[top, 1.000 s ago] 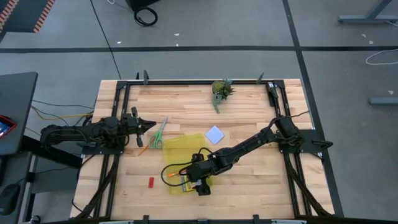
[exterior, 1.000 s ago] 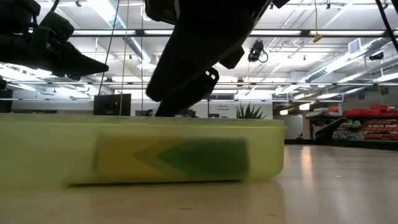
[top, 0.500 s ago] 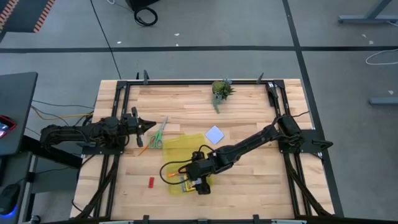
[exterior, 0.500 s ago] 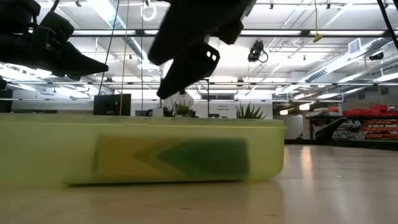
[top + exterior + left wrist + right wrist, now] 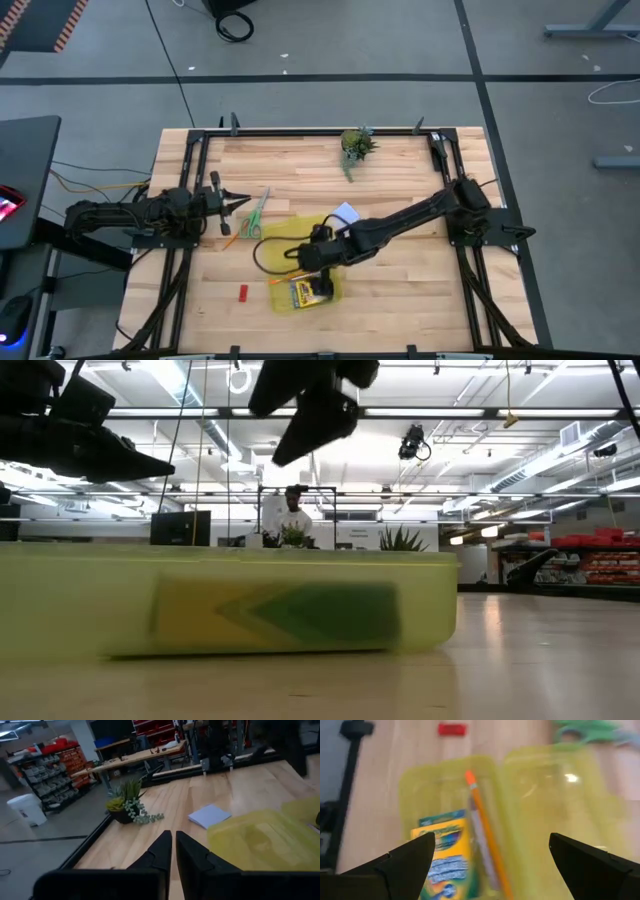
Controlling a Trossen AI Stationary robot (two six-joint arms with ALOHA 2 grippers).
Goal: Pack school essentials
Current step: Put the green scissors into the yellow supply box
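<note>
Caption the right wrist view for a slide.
Open right gripper above the yellow case, which holds a crayon box and an orange pencil; red block and scissors lie outside.

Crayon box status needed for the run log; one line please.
crayon box: in yellow case | right gripper: open, above case | left gripper: part open, idle

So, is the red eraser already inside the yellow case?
No, the red eraser lies on the bare table, apart from the yellow case, which holds the crayon box.
</note>
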